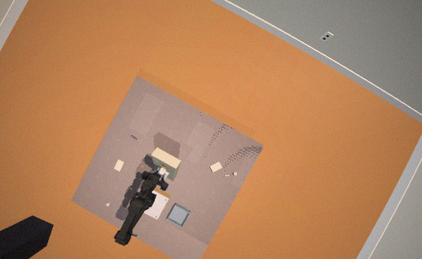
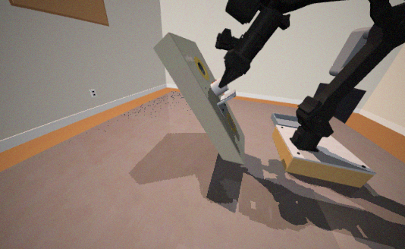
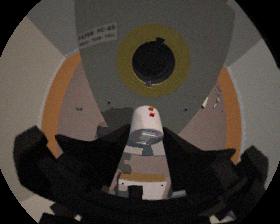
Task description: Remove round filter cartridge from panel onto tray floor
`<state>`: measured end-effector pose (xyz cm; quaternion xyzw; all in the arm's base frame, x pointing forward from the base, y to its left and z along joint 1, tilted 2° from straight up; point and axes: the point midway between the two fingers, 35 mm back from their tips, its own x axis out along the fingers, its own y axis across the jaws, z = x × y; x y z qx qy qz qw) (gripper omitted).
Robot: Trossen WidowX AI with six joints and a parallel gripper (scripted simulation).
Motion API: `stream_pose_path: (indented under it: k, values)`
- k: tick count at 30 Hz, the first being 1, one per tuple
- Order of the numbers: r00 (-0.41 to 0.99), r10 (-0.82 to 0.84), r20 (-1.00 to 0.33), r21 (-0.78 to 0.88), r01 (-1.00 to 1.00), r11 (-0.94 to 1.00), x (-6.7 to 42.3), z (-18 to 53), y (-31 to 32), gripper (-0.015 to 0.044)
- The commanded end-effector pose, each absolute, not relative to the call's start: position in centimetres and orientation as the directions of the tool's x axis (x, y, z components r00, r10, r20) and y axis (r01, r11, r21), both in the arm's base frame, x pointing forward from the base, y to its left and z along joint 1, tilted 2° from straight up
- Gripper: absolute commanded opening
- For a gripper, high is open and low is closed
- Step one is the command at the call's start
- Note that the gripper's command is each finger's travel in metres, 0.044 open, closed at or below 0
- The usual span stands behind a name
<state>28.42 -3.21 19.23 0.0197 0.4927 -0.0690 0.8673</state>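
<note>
The white filter cartridge [image 2: 219, 87] is out of its socket and sits between the jaws, which are closed on it about halfway and held there by its body. In the wrist view the cartridge [image 3: 147, 124] points away from the camera, its round end face toward the panel, with two small red marks on its curved side. It hangs just in front of the panel face, below the hole, not touching the floor.

Straight ahead of the jaws, and a little above the cartridge, is the empty socket [image 3: 153, 62], a dark round hole ringed in yellow. It is set in the grey-green service panel [image 2: 194, 99], which leans backward, away from the arm. Just below the jaws a small pale bracket [image 2: 226, 99] juts out of the panel face.

The gripper [image 2: 222, 83] tapers down to the cartridge from the black arm [image 2: 255, 34] that comes in from above and behind. Behind the jaws, at the arm's foot, is a yellow-sided base block [image 2: 323, 163]. From the top view, the blue-grey tray [image 1: 178, 215] lies on the floor [image 1: 99, 182] beside that base, well behind the jaws and apart from the cartridge.
</note>
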Motion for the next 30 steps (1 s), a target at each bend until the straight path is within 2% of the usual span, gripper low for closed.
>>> stream_pose_path:
  k: [1,18,30]
  values:
    - [0.509,-0.101,-0.855,-0.034,0.139,0.99,28.7,20.1,-3.2,0.0]
    - [0.506,-0.1,-0.857,-0.033,0.139,0.99,24.9,27.6,-2.5,0.0]
    - [0.497,-0.101,-0.862,-0.036,0.138,0.99,24.9,27.5,-5.4,0.0]
